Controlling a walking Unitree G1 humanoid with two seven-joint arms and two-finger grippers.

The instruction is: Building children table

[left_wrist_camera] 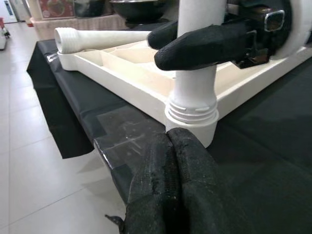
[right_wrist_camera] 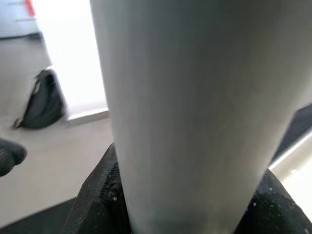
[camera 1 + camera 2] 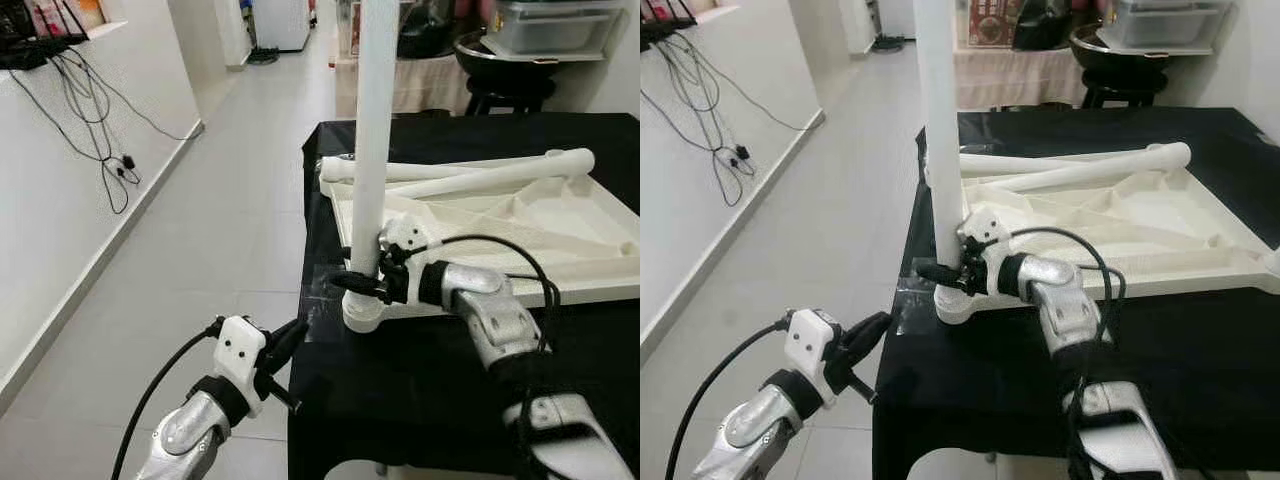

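From the left eye view: the white tabletop (image 3: 560, 225) lies upside down on the black-covered table (image 3: 420, 370), ribs facing up. One white leg (image 3: 375, 130) stands upright in the near left corner socket (image 3: 362, 312). The right gripper (image 3: 362, 283) is clamped on that leg just above the socket, its arm reaching in from the near right. Two loose legs (image 3: 470, 172) lie across the far edge of the tabletop. The left gripper (image 3: 283, 350) hangs off the near left edge of the table, over the pale tiled floor (image 3: 210, 210), fingers together, touching nothing. Cables (image 3: 95, 120) trail down the white wall on the far left.

Right eye view, same scene: the upright leg sits in the corner socket at the table's left edge, with the right gripper's black fingers (image 3: 938, 271) wrapped round its base.

Left wrist view: the left gripper's two fingers (image 1: 180, 180) are pressed together in the foreground, pointing at the threaded collar (image 1: 192, 111) of the standing leg; beyond them the right gripper's fingers grip the leg above that collar.

Right wrist view: close on the leg's pale shaft (image 2: 190, 107), black pads (image 2: 100, 195) hugging it on both sides, a dark bag (image 2: 41, 102) on the floor beyond.
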